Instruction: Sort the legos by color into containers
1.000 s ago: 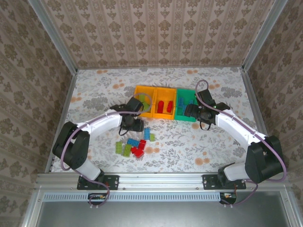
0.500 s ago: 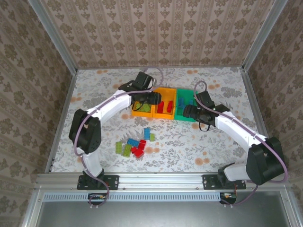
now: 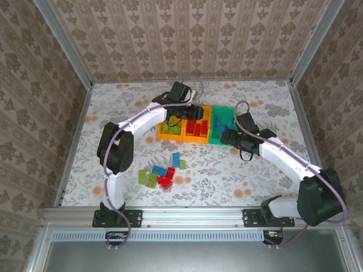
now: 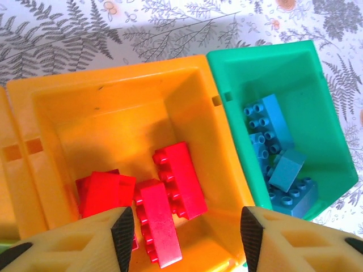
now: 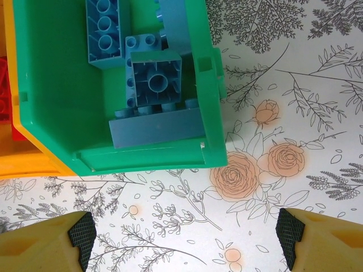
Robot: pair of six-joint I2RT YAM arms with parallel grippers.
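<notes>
Three joined containers stand mid-table: a left orange bin (image 3: 166, 134) with green legos (image 3: 173, 128), a middle orange bin (image 3: 198, 137) (image 4: 113, 85) holding red legos (image 4: 176, 175), and a teal bin (image 3: 216, 137) (image 4: 261, 54) (image 5: 210, 102) holding blue legos (image 4: 272, 147) (image 5: 153, 79). My left gripper (image 3: 190, 113) (image 4: 187, 238) hangs open over the middle bin, nothing between its fingers. My right gripper (image 3: 232, 137) (image 5: 184, 238) is open over bare tablecloth just in front of the teal bin. Loose legos (image 3: 161, 173) in blue, green and red lie in a cluster nearer the front.
The table has a floral cloth (image 3: 255, 170) and is walled by patterned panels with metal posts. The left arm arches from its base up over the bins; the loose cluster lies to the right of it. Open cloth lies right of the cluster and behind the bins.
My left arm has swung from just above the loose cluster up and back over the bins, ending over the middle orange bin. The right gripper stayed in front of the teal bin.
</notes>
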